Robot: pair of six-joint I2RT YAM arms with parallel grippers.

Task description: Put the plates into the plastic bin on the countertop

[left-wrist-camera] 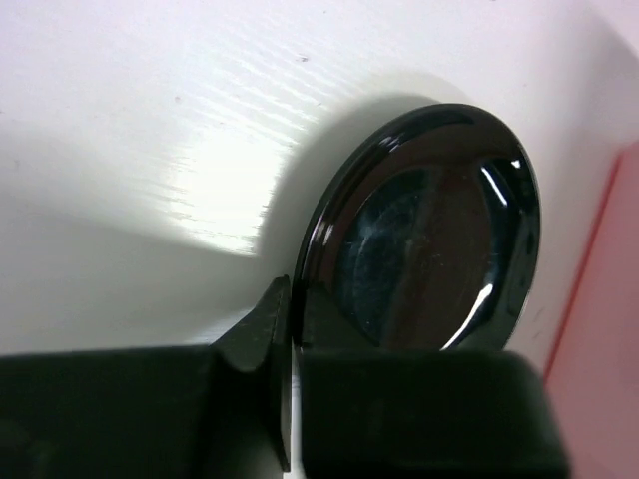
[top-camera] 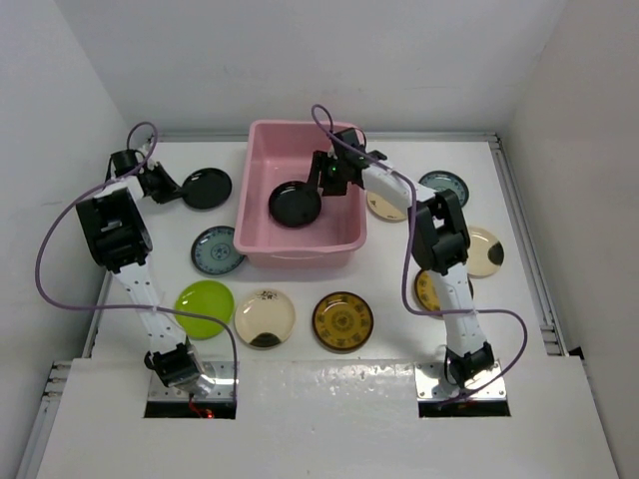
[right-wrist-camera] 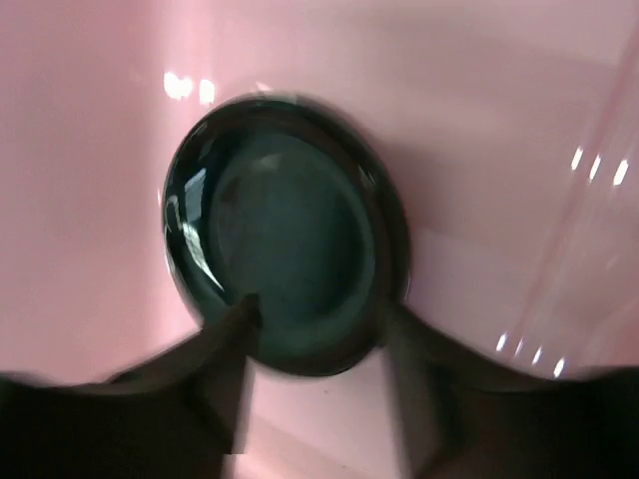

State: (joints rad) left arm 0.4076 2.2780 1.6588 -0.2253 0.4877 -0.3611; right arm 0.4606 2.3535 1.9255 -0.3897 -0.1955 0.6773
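**Left clamped on a plate, right let go over the bin**

At the left gripper: pinched tight on the near rim of a black plate, out on the white countertop just left of the pink bin. At the right gripper: spread wide, straddling the near edge of a second black plate down inside the bin, toward its left side. Left of the bin: teal-patterned plate. In front of the bin: lime green plate, cream plate with dark patch, yellow-brown patterned plate. More plates to the bin's right.
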